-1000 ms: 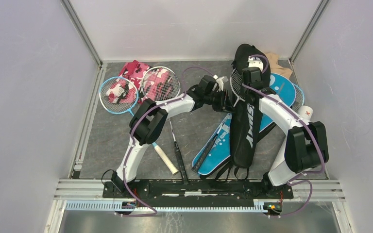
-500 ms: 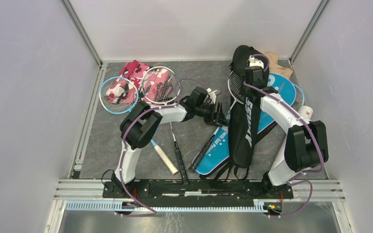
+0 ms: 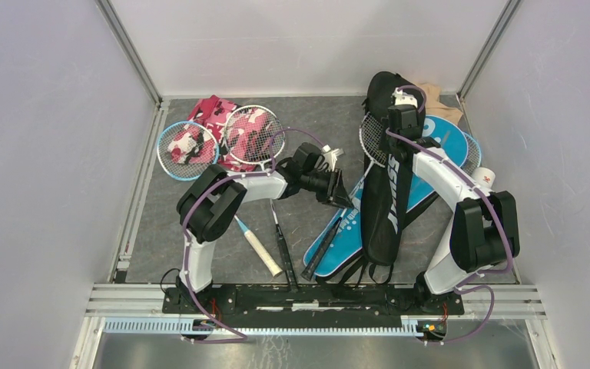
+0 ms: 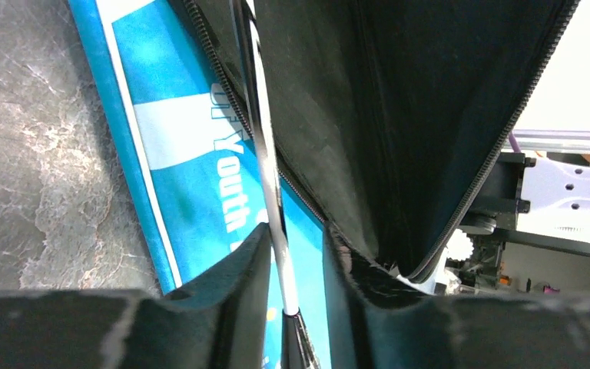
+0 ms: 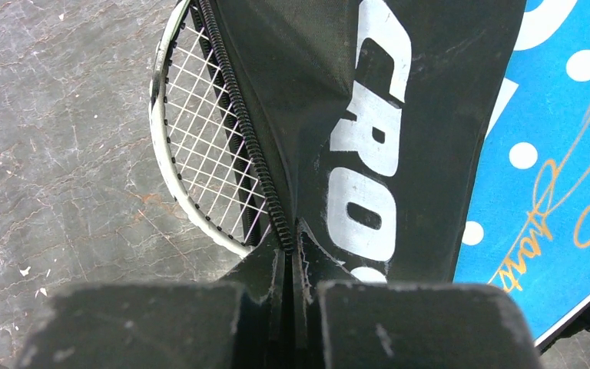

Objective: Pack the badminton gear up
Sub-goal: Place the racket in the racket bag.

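A white-framed racket (image 3: 369, 140) lies with its head partly inside the black "CROSSWAY" cover (image 3: 388, 207), on top of the blue cover (image 3: 336, 242). My left gripper (image 3: 343, 196) straddles the racket's shaft (image 4: 265, 154) just above the handle. In the left wrist view the gripper (image 4: 292, 238) shows a gap beside the shaft. My right gripper (image 3: 402, 127) is shut on the black cover's zipper edge (image 5: 276, 200) beside the racket head (image 5: 207, 154). It shows in the right wrist view (image 5: 290, 238). A white camera mount sits on the left wrist.
Two more rackets (image 3: 186, 150) (image 3: 253, 134) rest on the pink camouflage cloth (image 3: 213, 111) at the back left, with their handles (image 3: 263, 252) running toward the near edge. A white tube (image 3: 485, 178) lies at the right wall. A beige cloth (image 3: 436, 96) sits at the back right.
My left gripper has moved down the racket shaft toward the handle and the near edge. The racket shifted slightly nearer. The right gripper stayed pinched on the black cover.
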